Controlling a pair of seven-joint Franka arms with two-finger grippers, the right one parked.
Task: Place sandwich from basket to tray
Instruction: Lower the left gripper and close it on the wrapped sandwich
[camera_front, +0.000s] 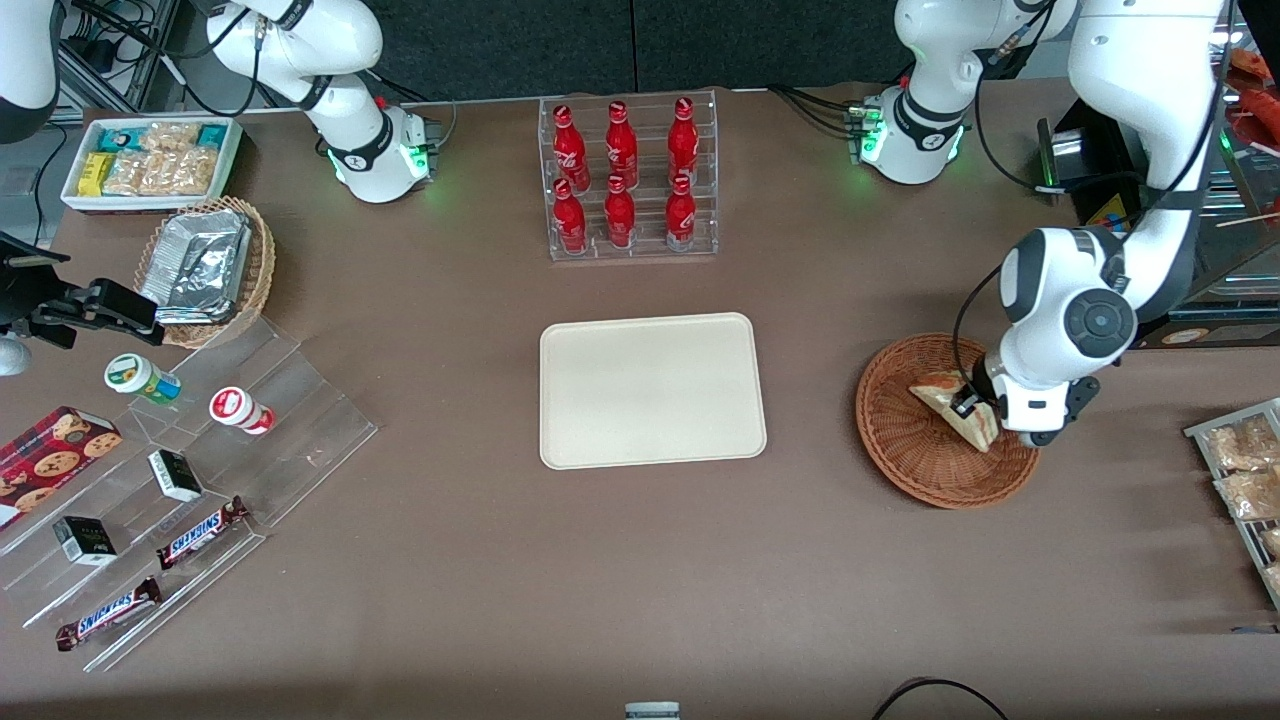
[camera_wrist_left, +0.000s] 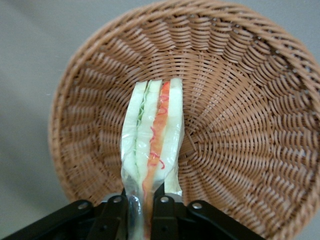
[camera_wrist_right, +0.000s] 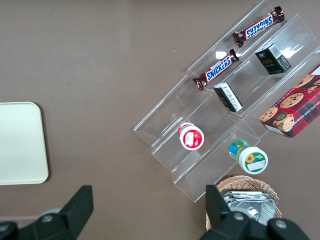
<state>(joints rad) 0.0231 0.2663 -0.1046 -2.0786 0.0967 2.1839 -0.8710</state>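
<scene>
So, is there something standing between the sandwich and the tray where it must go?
Nothing visible does. The gripper is shut on the sandwich in the basket, and only bare table lies between the basket and the tray.

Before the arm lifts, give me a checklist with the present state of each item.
1. Pincer closed on the sandwich: ok, its fingers pinch the wedge's end.
2. Sandwich clear of the basket: not ok, it is low inside it.
3. Wrapper intact: cannot tell.
4. Tray bare to receive it: ok.
5. Table between basket and tray free of things: ok.
6. Bottle rack out of the path: ok, farther from the front camera than the tray.
</scene>
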